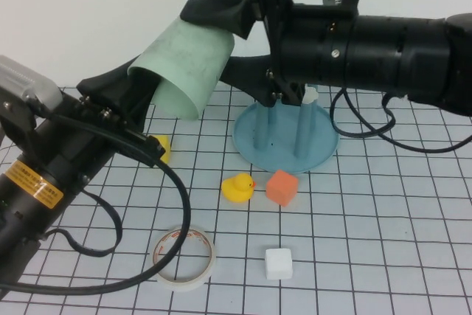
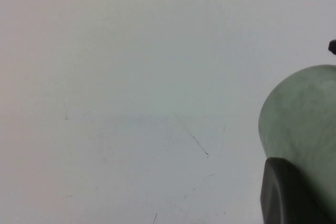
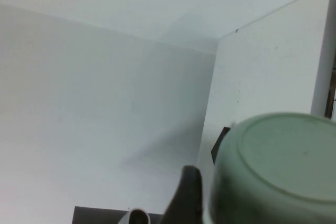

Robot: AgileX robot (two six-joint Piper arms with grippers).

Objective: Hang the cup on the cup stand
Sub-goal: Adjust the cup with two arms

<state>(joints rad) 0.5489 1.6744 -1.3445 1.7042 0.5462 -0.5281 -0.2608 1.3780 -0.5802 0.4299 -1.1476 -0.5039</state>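
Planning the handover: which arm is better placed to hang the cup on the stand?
Right. The right gripper, jaws wide, straddles the cup base just above the cup stand; the left gripper pinches the cup's rim farther away.

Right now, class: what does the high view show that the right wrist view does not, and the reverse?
Only the high view shows the cup stand, duck, cubes, tape roll, and both grippers: left gripper shut on the cup's rim, right gripper open around its closed end. Only the right wrist view shows the cup's flat bottom and the wall corner. Both show the cup.
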